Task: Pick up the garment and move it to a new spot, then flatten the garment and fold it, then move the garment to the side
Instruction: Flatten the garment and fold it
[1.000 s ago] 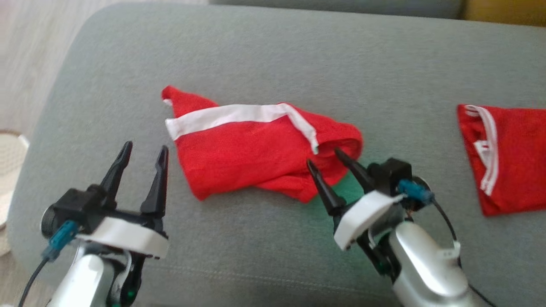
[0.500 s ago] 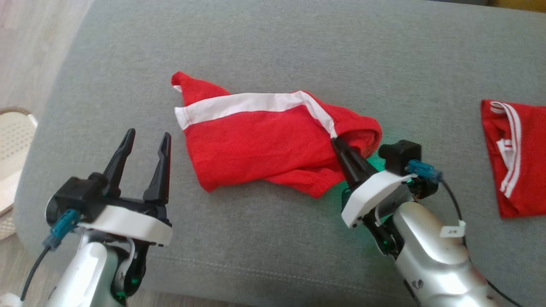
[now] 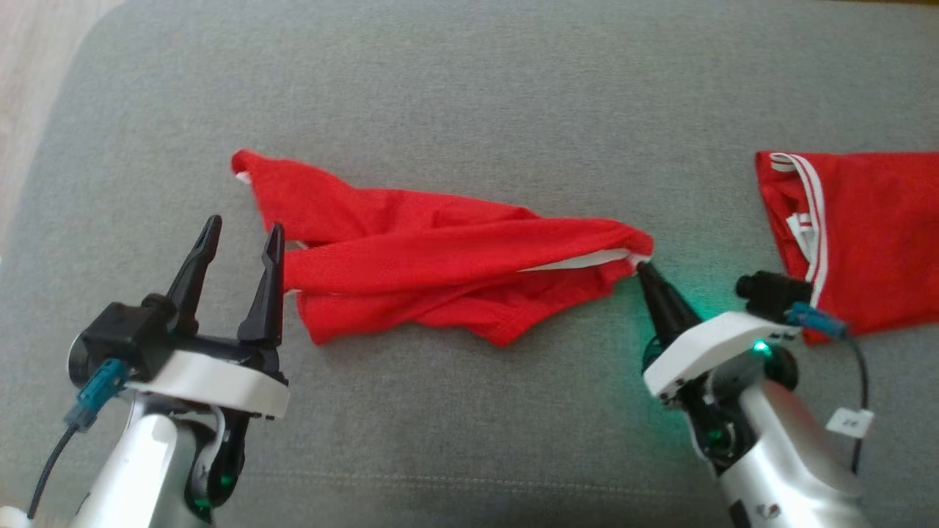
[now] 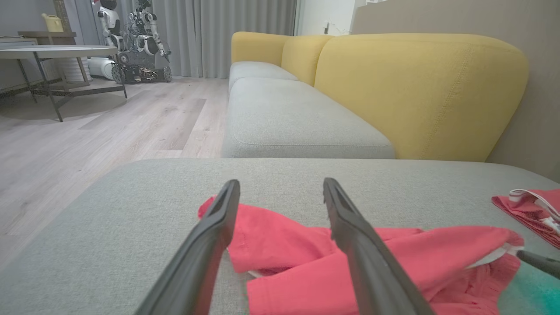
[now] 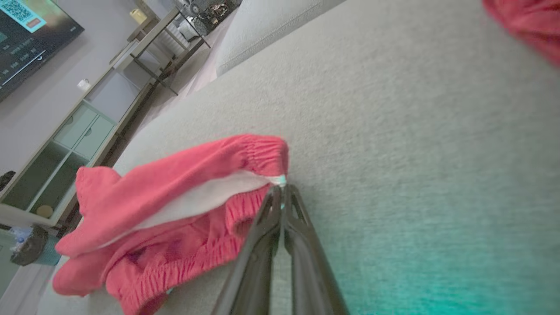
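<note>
My left tool stands wide open and empty, just beside the left end of the red garment. The garment lies on the grey sofa cushion, its long axis running left to right between my arms. My right tool is pinched shut on its white-trimmed right end. The free left end is nearest my left arm.

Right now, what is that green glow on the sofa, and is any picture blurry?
Head view: green light spills on the grey cushion around the right gripper pinching the garment, from a lamp on its wrist; fairly sharp. Right wrist view: teal cast lower right, second red garment blurred. Left wrist view: clear, teal patch lower right.
</note>
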